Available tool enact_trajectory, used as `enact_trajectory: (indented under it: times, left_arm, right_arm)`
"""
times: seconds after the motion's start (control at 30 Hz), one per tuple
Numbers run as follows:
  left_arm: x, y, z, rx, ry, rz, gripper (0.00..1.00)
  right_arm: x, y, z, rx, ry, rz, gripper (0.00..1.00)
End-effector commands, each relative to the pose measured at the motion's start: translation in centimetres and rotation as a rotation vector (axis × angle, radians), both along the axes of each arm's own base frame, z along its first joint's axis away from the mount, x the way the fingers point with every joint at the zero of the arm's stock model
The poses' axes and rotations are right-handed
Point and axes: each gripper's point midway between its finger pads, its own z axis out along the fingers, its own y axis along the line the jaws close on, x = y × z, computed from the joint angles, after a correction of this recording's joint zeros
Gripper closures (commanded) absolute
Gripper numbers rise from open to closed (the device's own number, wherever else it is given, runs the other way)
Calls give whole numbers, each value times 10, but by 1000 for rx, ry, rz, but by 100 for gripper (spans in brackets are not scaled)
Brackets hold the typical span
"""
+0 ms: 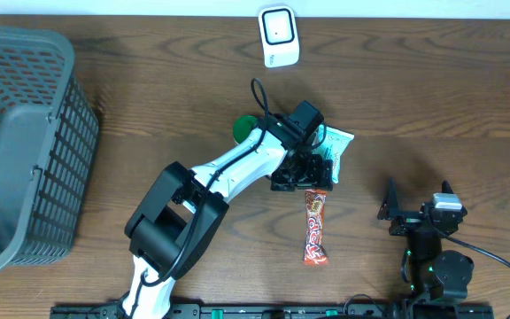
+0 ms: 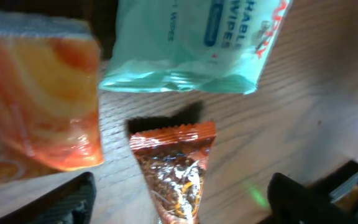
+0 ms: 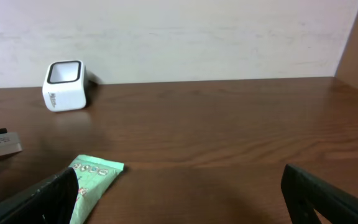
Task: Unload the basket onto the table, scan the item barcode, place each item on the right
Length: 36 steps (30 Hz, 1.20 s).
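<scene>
The grey basket (image 1: 50,168) is cut off at the left edge of the worktop (image 1: 414,97), and the left arm (image 1: 228,168) hides most of a green object (image 1: 244,129). The left gripper (image 1: 296,175) hangs with jaws wide and empty over the top end of the snack bar (image 1: 315,229), beside a wipes packet (image 1: 336,149) with blurred print. The right gripper (image 3: 179,190) has wide, empty jaws, well apart from the white scanner (image 1: 278,35).

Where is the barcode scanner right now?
In the overhead view, the white scanner sits near centre at the far edge of the table, beyond the wipes pack.
</scene>
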Motion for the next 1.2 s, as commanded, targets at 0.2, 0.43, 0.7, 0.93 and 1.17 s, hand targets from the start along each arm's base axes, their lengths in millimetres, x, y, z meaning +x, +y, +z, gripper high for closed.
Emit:
enact_trajectory:
  times: [0.2, 0.43, 0.7, 0.93, 1.17]
  left_arm:
    - [-3, -3, -18, 2, 47, -17, 20]
    - [-7, -4, -33, 5, 88, -21, 12]
    - [-11, -1, -34, 19, 104, -21, 51]
    - [-15, 3, -38, 32, 119, -23, 6]
    - [-29, 15, -53, 63, 154, -22, 25]
  right_arm:
    - [0, 2, -1, -14, 3, 8, 1]
    - [0, 2, -1, -14, 3, 8, 1]
    - [0, 2, -1, -14, 3, 8, 1]
    - [0, 2, -1, -14, 3, 8, 1]
    - [0, 2, -1, -14, 3, 8, 1]
